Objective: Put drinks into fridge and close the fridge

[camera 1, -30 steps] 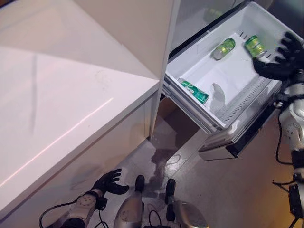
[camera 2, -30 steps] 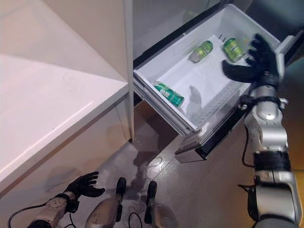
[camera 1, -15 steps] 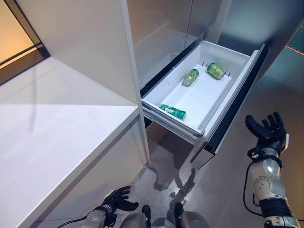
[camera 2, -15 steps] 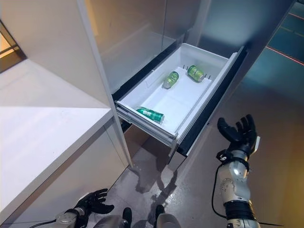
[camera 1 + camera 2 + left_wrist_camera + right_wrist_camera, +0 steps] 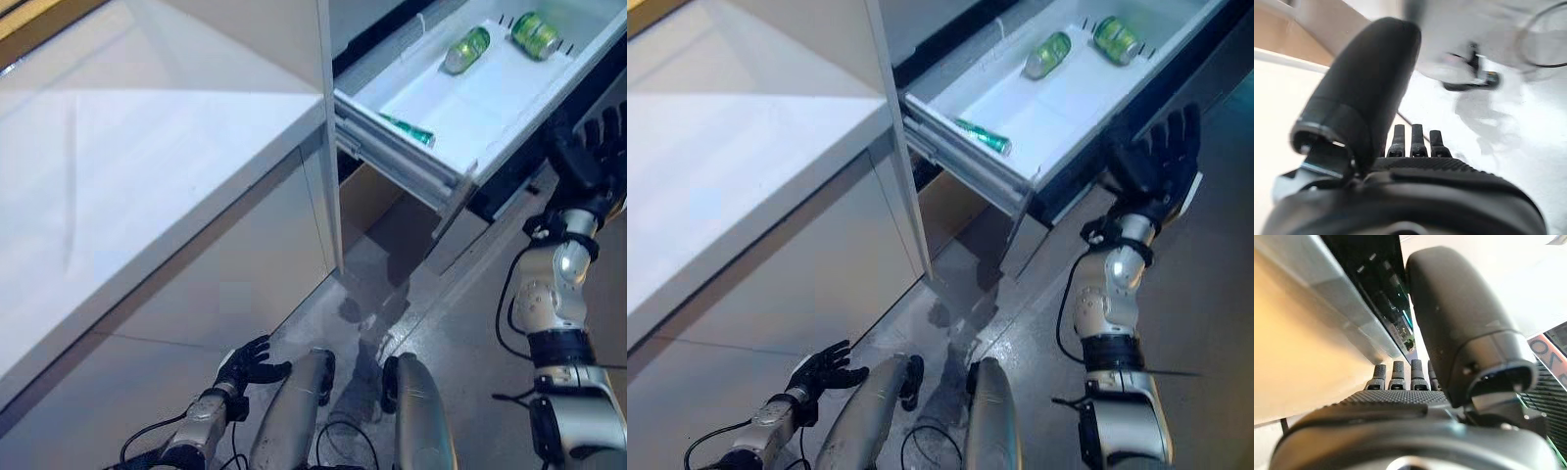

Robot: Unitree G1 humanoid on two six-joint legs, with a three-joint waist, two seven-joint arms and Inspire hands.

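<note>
A white fridge drawer (image 5: 1073, 117) is seen pulled out at the upper right of the frame, its dark front panel (image 5: 1073, 201) facing the lower right; three green drink cans lie on their sides on its white floor. Two cans (image 5: 1047, 55) (image 5: 1116, 40) are placed near the far end, close together but apart; a third can (image 5: 984, 137) lies alone near the front corner, partly hidden by the drawer's wall. The right hand (image 5: 1156, 162) is held at the drawer's dark front, fingers straight and spread; whether the panel is actually touched cannot be told, though the right wrist view shows the fingertips (image 5: 1400, 374) very near a dark edge. The left hand (image 5: 823, 370) hangs low at the lower left, fingers loosely spread and holding nothing. A pale countertop (image 5: 118, 196) fills the upper left, with white cabinet fronts (image 5: 245, 264) beneath it; a grey, glossy floor (image 5: 460, 323) is seen below the drawer.
</note>
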